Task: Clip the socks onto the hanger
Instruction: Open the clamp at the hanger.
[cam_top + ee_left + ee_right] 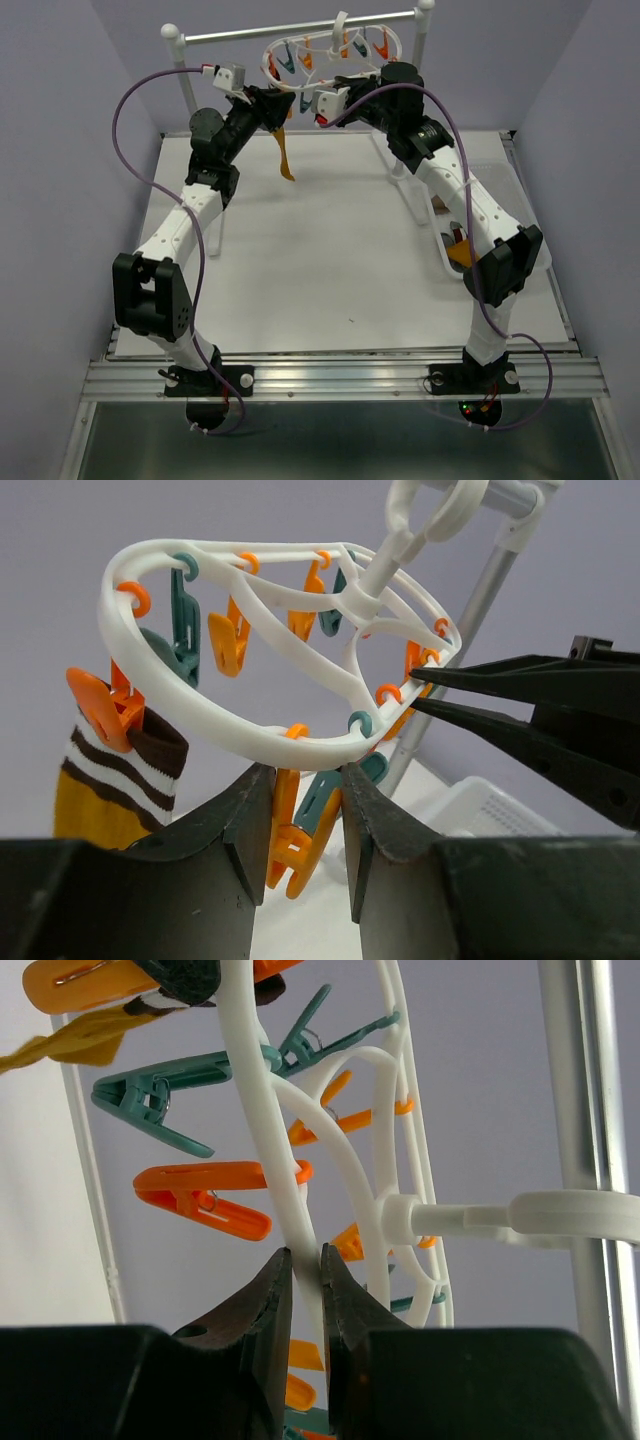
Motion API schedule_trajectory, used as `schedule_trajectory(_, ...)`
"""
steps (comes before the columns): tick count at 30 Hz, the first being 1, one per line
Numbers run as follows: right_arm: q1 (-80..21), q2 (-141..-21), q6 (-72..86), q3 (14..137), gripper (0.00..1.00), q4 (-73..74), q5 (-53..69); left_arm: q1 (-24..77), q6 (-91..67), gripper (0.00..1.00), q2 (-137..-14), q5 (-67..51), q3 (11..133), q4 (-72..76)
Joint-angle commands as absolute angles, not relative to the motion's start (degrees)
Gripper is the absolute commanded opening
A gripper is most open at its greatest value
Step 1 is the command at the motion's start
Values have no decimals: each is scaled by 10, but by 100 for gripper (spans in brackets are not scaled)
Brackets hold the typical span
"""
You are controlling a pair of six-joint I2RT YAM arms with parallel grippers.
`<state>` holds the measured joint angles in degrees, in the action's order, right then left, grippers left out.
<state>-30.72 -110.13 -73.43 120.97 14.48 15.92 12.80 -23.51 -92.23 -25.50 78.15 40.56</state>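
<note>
left wrist view: the left gripper (pixel 303 776) is closed on an orange clip (pixel 295 850) under the hanger (pixel 200 716), beside a striped sock (pixel 120 770) already clipped on. the right wrist view shows the right gripper (pixel 304 1254) pinching the hanger's white ring. only the top view shows the hanger hooked on the rail (pixel 300 29), with the sock dangling above the table (pixel 330 270).

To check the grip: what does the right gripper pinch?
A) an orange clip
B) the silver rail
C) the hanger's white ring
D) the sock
C: in the right wrist view the right gripper is closed on the white ring of the hanger.
</note>
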Motion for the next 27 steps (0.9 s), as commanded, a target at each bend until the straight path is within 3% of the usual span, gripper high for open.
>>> schedule_trajectory(1,-314,-1065,-693,1198,3,152,171,146,-57,0,-892,-205,788,376)
schedule_trajectory(5,-314,-1063,-691,1199,3,153,171,156,17,0,-887,-221,774,383)
schedule_trajectory(17,-314,-1066,-681,1204,6,153,157,158,-15,0,-888,-182,789,352)
schedule_trajectory(21,-314,-1067,-672,1202,15,153,152,162,-54,0,-884,-180,791,338)
schedule_trajectory(25,-314,-1065,-657,1195,32,152,149,162,-91,0,-881,-150,793,327)
schedule_trajectory(27,-314,-1063,-649,1190,36,152,149,161,-104,0,-882,-149,794,319)
